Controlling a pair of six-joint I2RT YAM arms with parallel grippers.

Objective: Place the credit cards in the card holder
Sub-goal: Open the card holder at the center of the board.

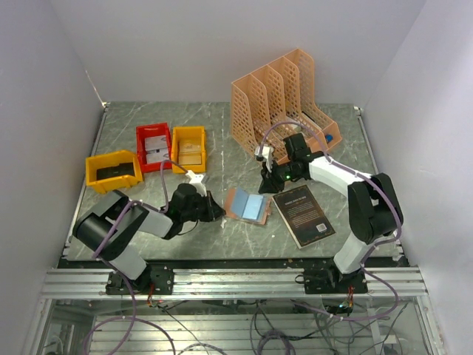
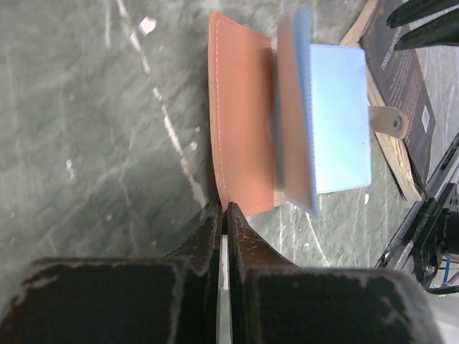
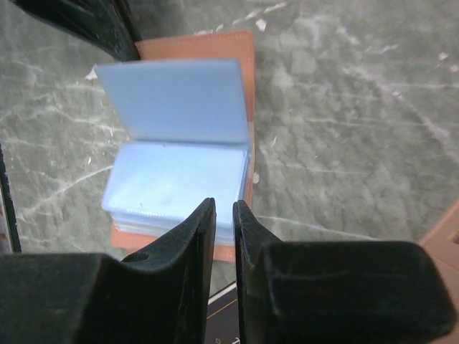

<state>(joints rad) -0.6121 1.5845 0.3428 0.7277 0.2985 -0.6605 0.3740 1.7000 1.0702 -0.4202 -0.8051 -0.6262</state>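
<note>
Top view: card holder (image 1: 247,205) lies open on the surface (image 1: 222,137), between my left gripper (image 1: 216,212) and my right gripper (image 1: 266,183), just beside the black book (image 1: 301,214).

Left wrist: left gripper (image 2: 224,209) closed tight, tips at the card holder's (image 2: 244,122) salmon edge; pinching it or not, cannot tell.

Right wrist: right gripper (image 3: 224,209) narrowly parted, empty, above the pale blue sleeves.
</note>
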